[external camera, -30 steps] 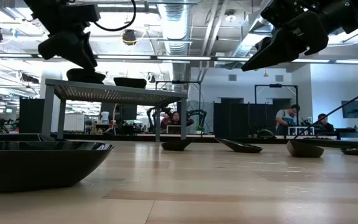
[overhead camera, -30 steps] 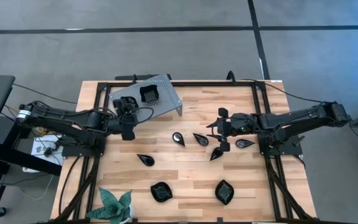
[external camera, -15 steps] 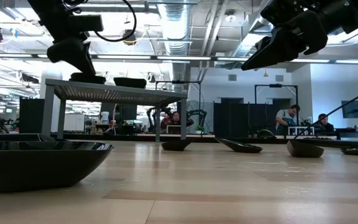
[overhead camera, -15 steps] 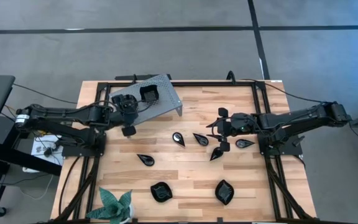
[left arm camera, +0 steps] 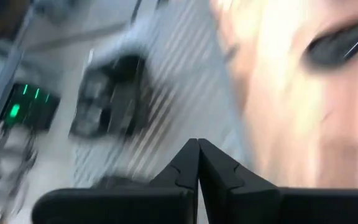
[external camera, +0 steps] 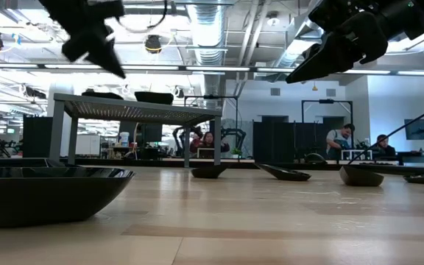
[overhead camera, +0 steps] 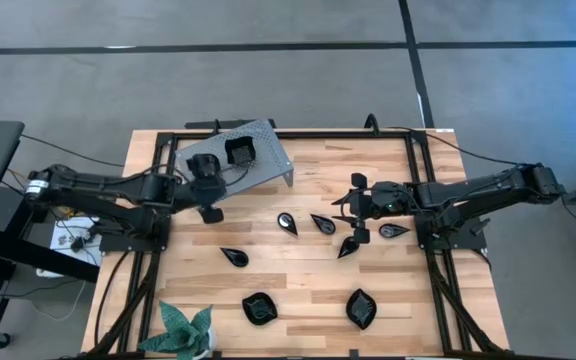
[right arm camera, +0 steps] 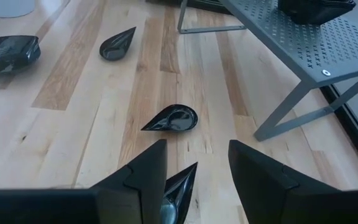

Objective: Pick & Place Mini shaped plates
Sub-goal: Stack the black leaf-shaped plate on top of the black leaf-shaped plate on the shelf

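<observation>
1. Left end effector (overhead camera: 208, 190) sits at the near-left edge of the grey perforated stand (overhead camera: 268, 152), at the far-left of the worktop (overhead camera: 308, 285); its fingers (left arm camera: 197, 163) are pressed together with nothing between them
2. Low view: the left end effector (external camera: 98, 40) hangs above the stand's top (external camera: 135, 109), clear of it
3. On the stand: two stacks of black mini plates, one squarish stack (overhead camera: 239, 151) toward the far side, another (overhead camera: 204, 163) just left of it, close to the left end effector
4. Right end effector (overhead camera: 353, 212) is right of the worktop's centre, fingers partly open and empty, above a teardrop plate (overhead camera: 349, 246); the right wrist view shows that plate (right arm camera: 178, 193) directly between the two fingers, lying on the wood
5. Two more teardrop plates lie just left of the right end effector: one (overhead camera: 322, 223) near it, one (overhead camera: 287, 222) further left
6. A teardrop plate (overhead camera: 394, 230) lies just right of the right end effector, beside the arm
7. Another teardrop plate (overhead camera: 234, 256) lies alone, left of centre
8. Near side: a roundish wavy plate (overhead camera: 260, 308) and a leaf-shaped plate (overhead camera: 361, 308), well apart
9. Green leafy plant (overhead camera: 186, 328) at the near-left corner
10. Low view: a dark bowl-like plate (external camera: 46, 193) close to the camera; people seated in the room beyond
</observation>
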You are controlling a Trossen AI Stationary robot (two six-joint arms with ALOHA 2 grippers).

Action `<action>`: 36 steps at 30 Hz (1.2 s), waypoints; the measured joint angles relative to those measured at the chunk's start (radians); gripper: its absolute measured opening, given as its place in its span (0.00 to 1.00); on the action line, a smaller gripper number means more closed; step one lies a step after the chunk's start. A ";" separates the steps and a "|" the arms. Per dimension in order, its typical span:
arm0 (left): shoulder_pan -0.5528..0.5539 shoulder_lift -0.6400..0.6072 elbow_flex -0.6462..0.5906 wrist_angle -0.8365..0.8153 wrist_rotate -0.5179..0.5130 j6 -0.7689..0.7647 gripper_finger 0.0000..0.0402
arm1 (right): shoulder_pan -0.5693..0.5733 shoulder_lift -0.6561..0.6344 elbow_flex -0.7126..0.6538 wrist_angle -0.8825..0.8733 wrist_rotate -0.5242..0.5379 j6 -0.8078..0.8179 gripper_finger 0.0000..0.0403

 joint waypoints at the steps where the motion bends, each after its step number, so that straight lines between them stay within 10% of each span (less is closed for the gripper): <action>1: -0.029 0.000 0.000 0.044 0.001 0.000 0.02 | 0.000 0.000 0.000 0.000 0.000 0.000 0.41; 12: -0.283 0.029 0.000 0.334 0.436 -0.219 0.05 | 0.000 0.000 0.000 0.000 -0.001 0.085 0.41; 16: -0.346 0.115 0.000 0.349 0.451 -0.232 0.09 | 0.000 0.000 0.000 0.016 -0.001 0.201 0.41; 23: -0.356 0.310 0.000 0.516 0.453 -0.232 0.19 | -0.009 0.000 0.001 0.079 0.022 0.224 0.41; 36: -0.316 0.600 0.000 0.670 0.812 -0.315 0.22 | -0.042 0.000 0.001 0.090 0.031 0.220 0.40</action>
